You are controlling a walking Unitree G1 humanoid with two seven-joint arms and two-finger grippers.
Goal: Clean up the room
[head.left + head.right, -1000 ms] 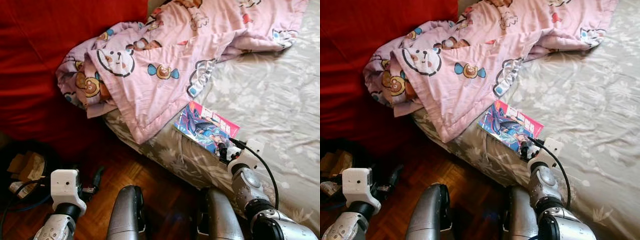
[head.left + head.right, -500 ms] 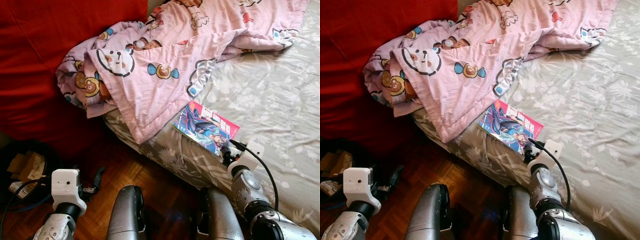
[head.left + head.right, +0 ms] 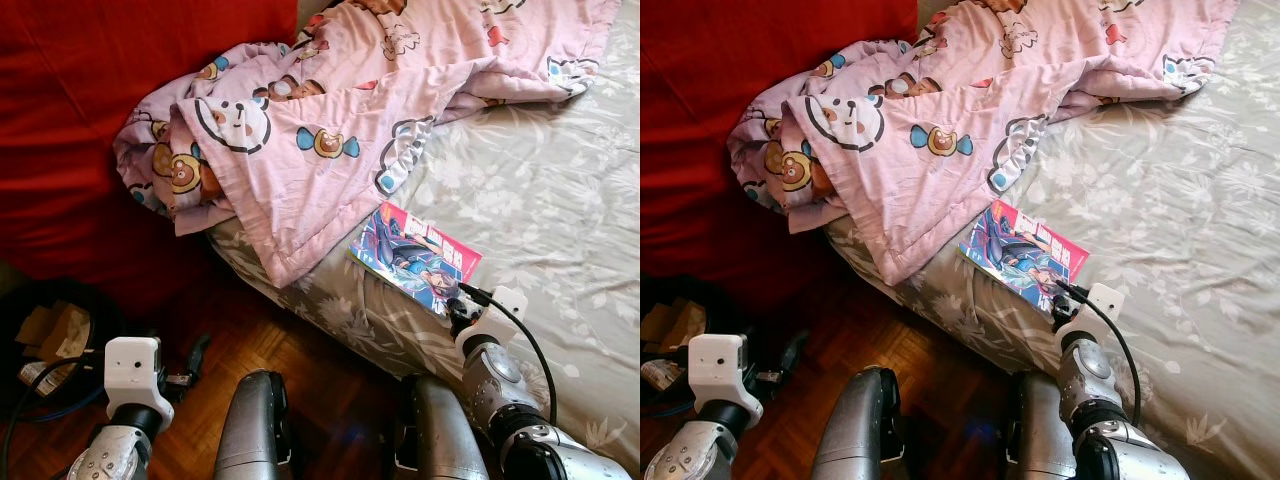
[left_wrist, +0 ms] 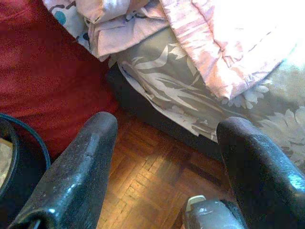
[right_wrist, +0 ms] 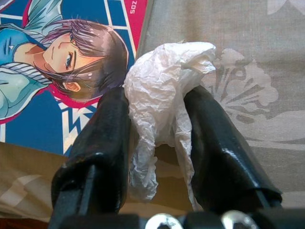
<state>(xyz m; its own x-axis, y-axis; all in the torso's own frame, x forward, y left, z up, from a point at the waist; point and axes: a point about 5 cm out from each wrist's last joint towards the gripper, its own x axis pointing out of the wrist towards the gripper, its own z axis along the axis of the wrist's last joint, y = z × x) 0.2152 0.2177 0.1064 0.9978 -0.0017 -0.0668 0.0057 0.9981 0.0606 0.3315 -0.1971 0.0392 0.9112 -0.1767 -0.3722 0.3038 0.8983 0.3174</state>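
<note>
Judging from here, I have 1 crumpled tissue (image 5: 162,109) clenched in my right tool (image 5: 157,143) just beside the comic book (image 3: 415,255) on the bed (image 3: 560,180), left tool (image 4: 167,157) released, bin (image 3: 50,345) drop pending.

The comic (image 5: 57,71) has small print near its top edge that looks like "ZOS", uncertain. Other cover lettering is too blurred to read.
</note>
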